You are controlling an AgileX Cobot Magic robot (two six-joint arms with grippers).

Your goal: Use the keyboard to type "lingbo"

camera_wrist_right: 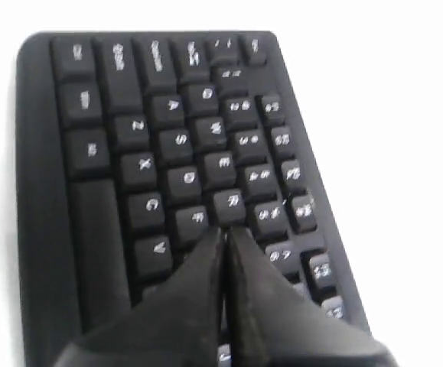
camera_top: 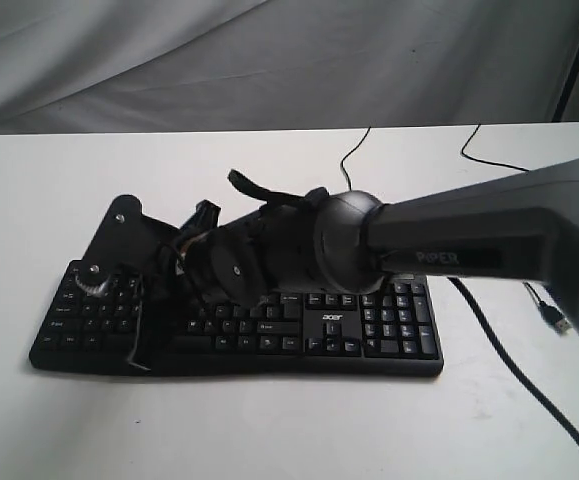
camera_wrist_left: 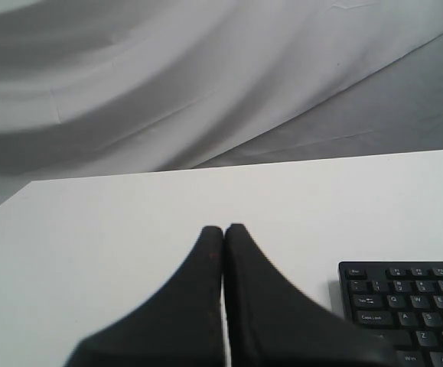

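Note:
The black keyboard [camera_top: 329, 325] with white legends and an "acer" logo lies across the middle of the white table [camera_top: 269, 430]. My right arm [camera_top: 469, 230] reaches over it from the right, and its wrist and gripper body hide the middle keys. In the right wrist view my right gripper [camera_wrist_right: 225, 229] is shut on nothing, its tips just over the letter keys of the keyboard [camera_wrist_right: 167, 153], left of the middle. My left gripper [camera_wrist_left: 223, 228] is shut and empty and held high and nearly level, well away from the Esc corner of the keyboard [camera_wrist_left: 405, 306]. It is outside the exterior view.
A thin black cable [camera_top: 349, 160] runs from the keyboard toward the back edge. A thicker black cable [camera_top: 509, 370] and a loose USB plug [camera_top: 559, 322] lie at the right. A grey cloth backdrop [camera_top: 269, 60] hangs behind the table.

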